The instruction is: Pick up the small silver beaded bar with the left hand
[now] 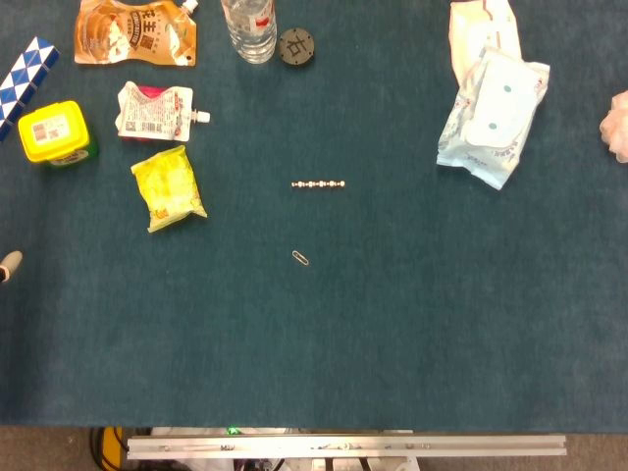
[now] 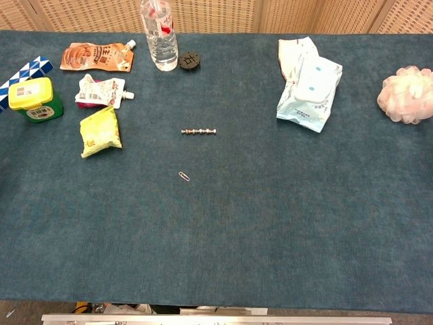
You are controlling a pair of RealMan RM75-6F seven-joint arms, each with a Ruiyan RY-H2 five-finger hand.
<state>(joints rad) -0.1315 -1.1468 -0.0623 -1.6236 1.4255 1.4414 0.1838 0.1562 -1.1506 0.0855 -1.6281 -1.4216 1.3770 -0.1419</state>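
The beaded bar (image 1: 319, 183) (image 2: 199, 131) lies flat near the middle of the blue cloth table (image 1: 412, 334) (image 2: 284, 230), running left to right, with nothing touching it; a paper clip (image 1: 300, 258) (image 2: 183, 176) lies a little nearer the robot, apart from it. At the left edge of the head view a pale tip (image 1: 9, 266) pokes in, perhaps part of the left hand; so little shows that I cannot tell how it is set or whether it holds anything; the right hand shows in neither view.

To the left of the bar are a yellow packet (image 1: 169, 187) (image 2: 100, 131), a white pouch (image 1: 157, 111) (image 2: 100, 91), a yellow tub (image 1: 56, 132) (image 2: 34, 99), an orange pouch (image 1: 135, 32) (image 2: 97, 57) and a blue-and-white puzzle (image 1: 26, 71) (image 2: 27, 70); behind it stands a bottle (image 1: 248, 27) (image 2: 158, 34) with a dark disc (image 1: 295, 46) (image 2: 190, 61) just beside it. To the right lies a wipes pack (image 1: 494, 110) (image 2: 310, 92), and far right a pink puff (image 1: 618, 126) (image 2: 406, 95).
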